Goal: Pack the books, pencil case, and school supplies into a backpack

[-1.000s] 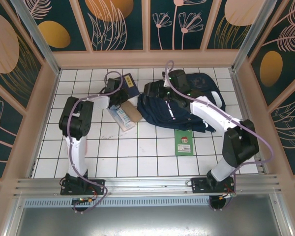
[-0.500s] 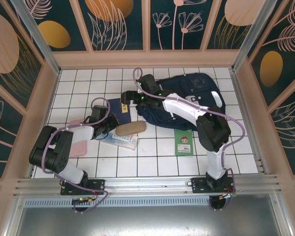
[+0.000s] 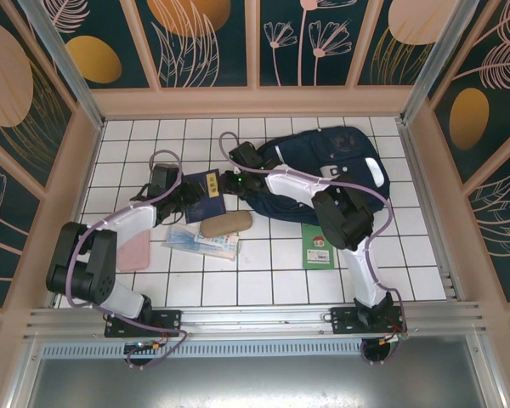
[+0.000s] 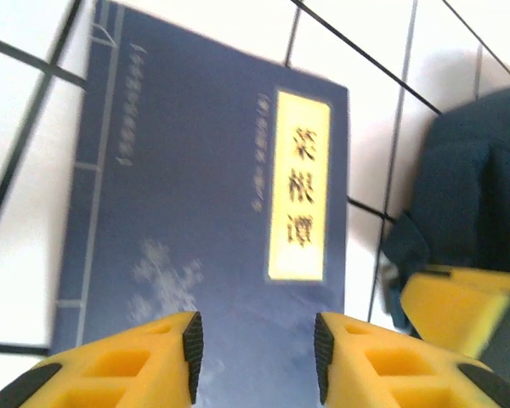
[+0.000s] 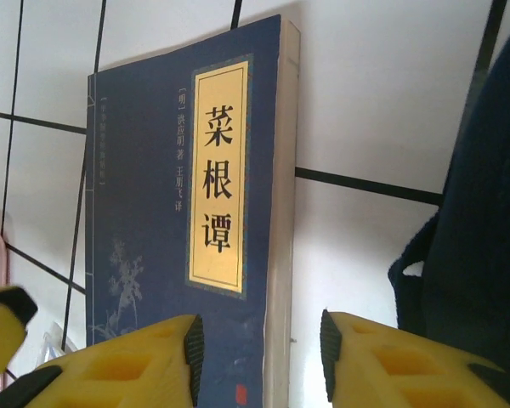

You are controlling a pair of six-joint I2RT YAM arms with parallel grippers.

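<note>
Backpack: the big navy bag lies slumped on the white tiled table. I place everything else from it.
Navy book: yellow-labelled and flat with its cover up, just left of the backpack. From my right wrist, a strip of bare tile shows between the book and the bag.
Left pincer: spread wide with nothing between the fingers. It sits over the book on the side away from the backpack. I cannot tell whether it touches the cover.
Right pincer: also spread and holding nothing. It is over the book's edge nearest the backpack.
Pencil case: a tan oval, near-left of the backpack, just beside the book's near end.
Clear packet: flat against the pencil case, farther from the backpack.
Green booklet: just off the backpack's near edge.
Pink flat item: well left of the backpack, beyond the packet.
</note>
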